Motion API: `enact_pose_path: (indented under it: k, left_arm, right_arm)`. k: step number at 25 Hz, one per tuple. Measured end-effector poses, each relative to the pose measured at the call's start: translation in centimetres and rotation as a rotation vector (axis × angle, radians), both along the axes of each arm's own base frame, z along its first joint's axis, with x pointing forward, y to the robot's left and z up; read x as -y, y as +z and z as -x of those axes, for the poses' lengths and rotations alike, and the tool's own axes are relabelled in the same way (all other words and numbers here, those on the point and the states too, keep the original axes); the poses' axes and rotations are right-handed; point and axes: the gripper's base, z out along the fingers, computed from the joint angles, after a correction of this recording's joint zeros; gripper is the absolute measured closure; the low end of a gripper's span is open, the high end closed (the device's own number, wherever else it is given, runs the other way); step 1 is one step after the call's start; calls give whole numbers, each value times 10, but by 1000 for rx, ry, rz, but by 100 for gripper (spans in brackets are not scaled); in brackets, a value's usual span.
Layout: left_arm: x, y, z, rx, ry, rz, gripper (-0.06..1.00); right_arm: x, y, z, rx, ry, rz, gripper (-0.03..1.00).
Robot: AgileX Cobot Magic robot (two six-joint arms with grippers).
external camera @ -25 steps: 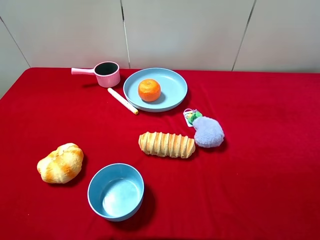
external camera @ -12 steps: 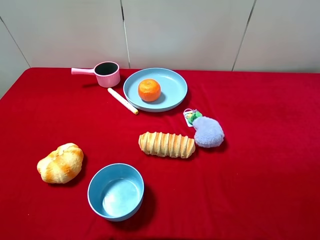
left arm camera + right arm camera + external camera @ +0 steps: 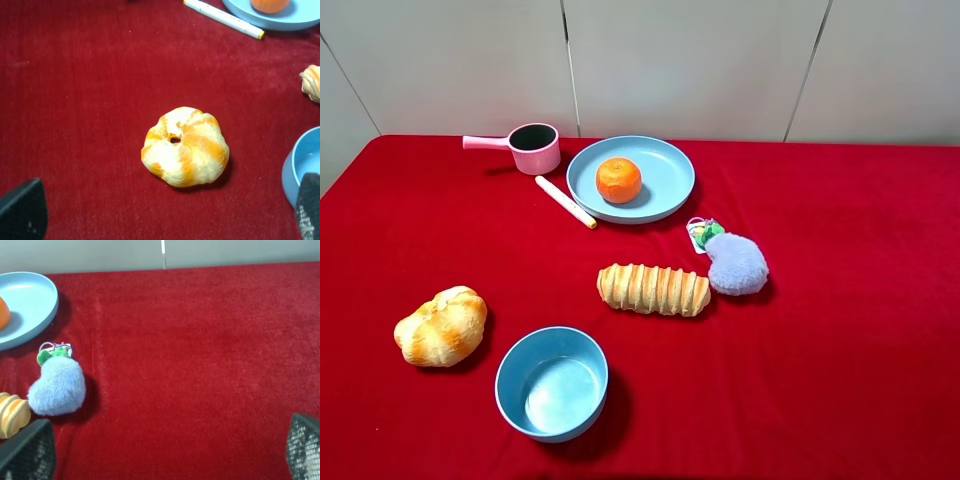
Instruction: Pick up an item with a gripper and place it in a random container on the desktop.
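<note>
The orange mandarin (image 3: 619, 180) sits inside the wide light blue plate (image 3: 670, 172) at the back of the red desktop (image 3: 840, 300). Neither arm shows in the exterior high view. In the left wrist view my left gripper (image 3: 165, 212) hangs open above the cloth, its dark fingertips (image 3: 22, 210) far apart on either side of a bread roll (image 3: 186, 146); the plate's rim (image 3: 300, 20) and a sliver of the mandarin (image 3: 270, 4) show at the edge. My right gripper (image 3: 165, 452) is open too, over bare cloth, with the plate (image 3: 30, 300) off to one side.
A pink saucepan (image 3: 532, 148) and a white marker (image 3: 565, 201) lie left of the plate. A ridged loaf (image 3: 653, 289) and a purple plush (image 3: 736, 264) sit mid-table. The bread roll (image 3: 441, 326) and a deeper blue bowl (image 3: 552, 382) are at the front left.
</note>
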Motion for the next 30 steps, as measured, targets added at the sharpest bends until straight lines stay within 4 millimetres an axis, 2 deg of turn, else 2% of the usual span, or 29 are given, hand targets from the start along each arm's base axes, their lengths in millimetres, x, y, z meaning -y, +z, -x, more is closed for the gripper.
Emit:
enact_pose_path:
  k: [30]
  left_arm:
    - [0, 0, 0, 0, 0, 0, -5]
  right_arm:
    - [0, 0, 0, 0, 0, 0, 28]
